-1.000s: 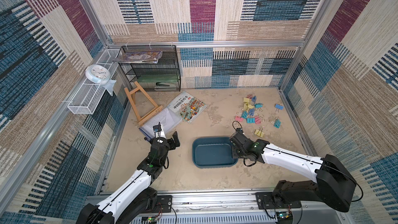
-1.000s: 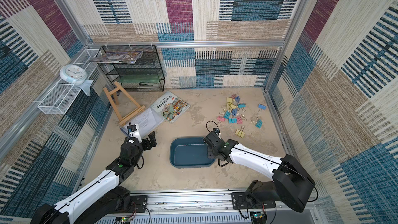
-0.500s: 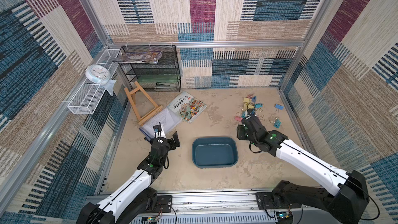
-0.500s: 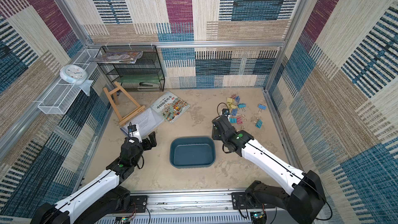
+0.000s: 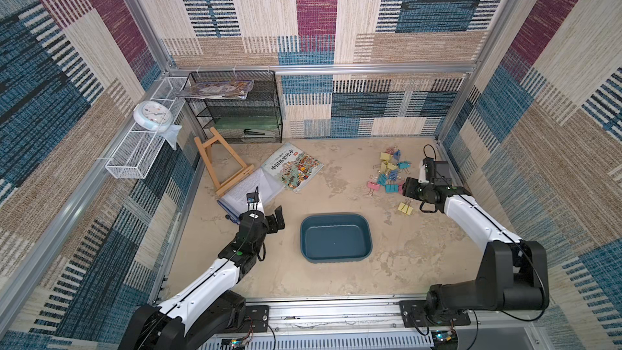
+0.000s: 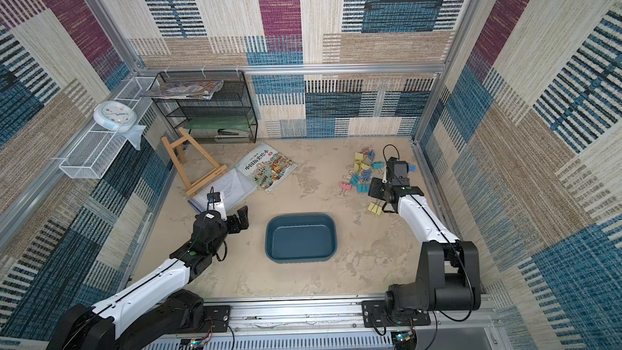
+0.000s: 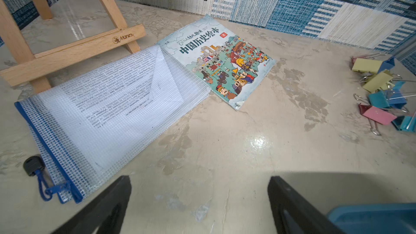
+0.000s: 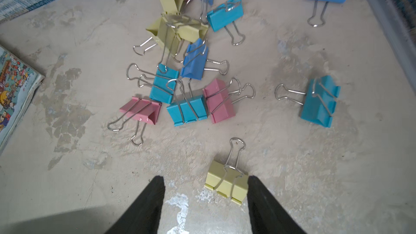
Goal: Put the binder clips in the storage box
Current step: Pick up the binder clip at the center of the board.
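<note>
Top views are filled by the beige table (image 5: 336,176), on which the storage box (image 5: 335,239) is set near the centre. The left gripper (image 7: 200,177) is held wide open at the box's 9 o'clock. The binder clips (image 5: 388,176) are scattered at its 1 o'clock. There the right gripper (image 8: 204,177) is spread open, and one yellow clip (image 8: 227,182) is seen lying on the table between its fingers.

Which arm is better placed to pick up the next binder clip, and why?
The right: the right gripper stands open right at a lone yellow binder clip. The left gripper sits on the storage box's far side, away from every clip.
</note>
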You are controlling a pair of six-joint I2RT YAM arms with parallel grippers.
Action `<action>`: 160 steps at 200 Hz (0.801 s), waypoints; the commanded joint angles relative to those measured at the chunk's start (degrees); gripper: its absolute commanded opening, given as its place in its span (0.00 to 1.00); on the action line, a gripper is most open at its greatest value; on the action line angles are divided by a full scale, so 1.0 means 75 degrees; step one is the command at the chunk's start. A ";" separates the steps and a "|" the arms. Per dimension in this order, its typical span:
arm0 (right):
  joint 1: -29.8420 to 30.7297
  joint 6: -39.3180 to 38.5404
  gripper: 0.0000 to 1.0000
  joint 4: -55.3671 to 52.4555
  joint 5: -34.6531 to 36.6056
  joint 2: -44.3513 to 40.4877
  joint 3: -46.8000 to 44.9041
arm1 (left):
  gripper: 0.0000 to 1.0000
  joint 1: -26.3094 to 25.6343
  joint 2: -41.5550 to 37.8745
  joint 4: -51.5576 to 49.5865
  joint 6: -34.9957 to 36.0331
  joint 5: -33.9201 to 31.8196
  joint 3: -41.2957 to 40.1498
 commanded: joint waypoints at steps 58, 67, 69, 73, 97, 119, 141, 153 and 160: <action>-0.0977 -0.0037 0.43 0.1445 -0.2288 0.0968 -0.0529 | 0.99 0.0004 0.0019 0.0165 0.0161 0.0209 0.0036; -0.1006 -0.0013 0.41 0.1552 -0.2391 0.1099 -0.0558 | 0.99 0.0004 0.0016 0.0163 0.0171 0.0206 0.0038; -0.1021 -0.0010 0.41 0.1569 -0.2401 0.1123 -0.0569 | 0.99 0.0004 0.0015 0.0162 0.0178 0.0214 0.0039; -0.1025 -0.0002 0.40 0.1605 -0.2415 0.1179 -0.0585 | 0.99 0.0010 0.0021 0.0160 0.0173 0.0222 0.0042; -0.1062 0.0041 0.38 0.1727 -0.2452 0.1429 -0.0632 | 0.99 0.0006 0.0007 0.0214 0.0218 0.0333 0.0025; -0.1066 0.0057 0.30 0.1681 -0.2509 0.1556 -0.0672 | 0.99 0.0010 0.0021 0.0323 0.0264 0.0504 0.0008; -0.1066 0.0116 0.25 0.1813 -0.2577 0.1459 -0.0892 | 0.99 0.0004 0.0028 0.0361 0.0278 0.0553 0.0002; -0.1066 0.0136 0.21 0.1856 -0.2607 0.1396 -0.0988 | 0.99 0.0004 0.0042 0.0374 0.0270 0.0587 0.0000; -0.1067 0.0135 0.18 0.1847 -0.2616 0.1371 -0.1037 | 0.99 0.0004 0.0050 0.0373 0.0266 0.0585 0.0006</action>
